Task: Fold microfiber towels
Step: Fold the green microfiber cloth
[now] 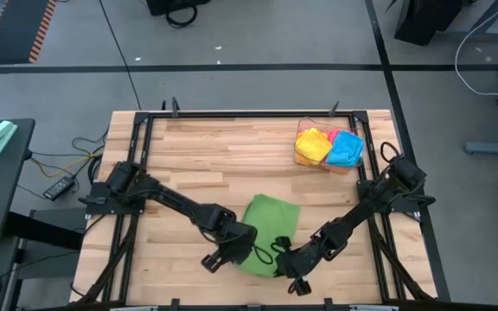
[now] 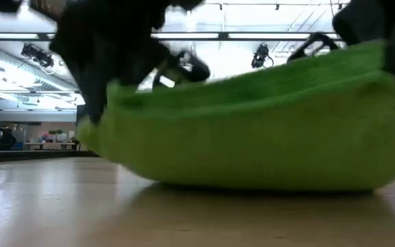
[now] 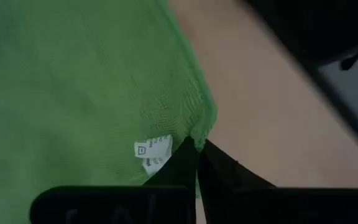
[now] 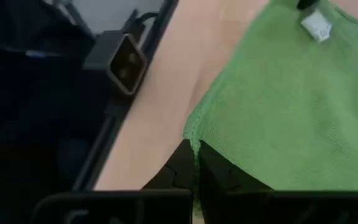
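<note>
Left wrist view shows the left gripper [image 3: 196, 152] pinched shut on one corner of the green towel [image 3: 86, 81], with the white care label [image 3: 152, 154] just beside its fingertips. The right gripper [image 4: 194, 155] is likewise clamped on a neighbouring corner, the hem caught right at the tips.

Risk: both holds take only the very edge of the cloth. In my judgement, a quick lift or any pull apart between the arms could strip a corner out of the tips, most likely on the right, where little fabric is caught. Uneven travel of the two grippers would skew the fold line. The label could end up showing on the outer face.

Condition of the item: soft, napped, bright green, lying ahead of both grippers on the wooden table [image 1: 206, 155], its near edge raised and sagging between them in the low view. Remaining towels, yellow, blue and pink, sit in the clear bin [image 1: 301, 158], well beyond the right gripper.
</note>
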Available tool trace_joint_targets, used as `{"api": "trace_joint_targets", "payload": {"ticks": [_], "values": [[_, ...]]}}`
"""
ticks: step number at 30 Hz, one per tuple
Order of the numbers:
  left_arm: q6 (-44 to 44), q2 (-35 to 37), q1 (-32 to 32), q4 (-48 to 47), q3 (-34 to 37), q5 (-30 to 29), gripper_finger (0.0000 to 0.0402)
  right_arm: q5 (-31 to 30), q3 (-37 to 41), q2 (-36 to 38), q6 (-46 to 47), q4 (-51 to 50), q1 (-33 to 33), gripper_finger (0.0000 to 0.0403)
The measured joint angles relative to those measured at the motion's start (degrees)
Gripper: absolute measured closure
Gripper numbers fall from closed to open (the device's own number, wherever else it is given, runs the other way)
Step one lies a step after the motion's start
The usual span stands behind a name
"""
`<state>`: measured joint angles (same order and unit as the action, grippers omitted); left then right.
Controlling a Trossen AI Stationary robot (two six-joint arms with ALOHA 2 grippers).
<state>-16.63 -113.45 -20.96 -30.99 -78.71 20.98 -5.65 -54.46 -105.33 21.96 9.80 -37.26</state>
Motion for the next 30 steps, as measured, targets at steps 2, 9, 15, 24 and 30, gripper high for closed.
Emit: {"api": "trace_joint_targets", "payload": {"ticks": [2,9,15,24,30], "values": [[0.0,0.0,-0.6,-1.6,-2.2,0.5,0.0394,0.6,-2.7,0.1,-0.5,-5.2,0.0,0.0393],[-1.5,0.1,0.7,-4.8,-4.5,-4.8,0.0376,-1.2,-6.9,0.1,3.4,-17.3,0.0,0.0393],[-2.0,-0.5,3.7,-4.8,-4.5,-7.8,0.0392,-3.4,-6.9,0.1,9.3,-23.7,0.0,0.0393],[-2.1,-0.5,7.2,-1.8,-2.6,-10.6,0.0375,-5.0,-6.9,0.1,11.6,-28.7,1.2,0.0393],[-2.1,-1.5,7.7,-1.3,-2.6,-10.9,0.0392,-6.2,-6.9,0.1,11.9,-31.0,2.4,0.0393]]}}
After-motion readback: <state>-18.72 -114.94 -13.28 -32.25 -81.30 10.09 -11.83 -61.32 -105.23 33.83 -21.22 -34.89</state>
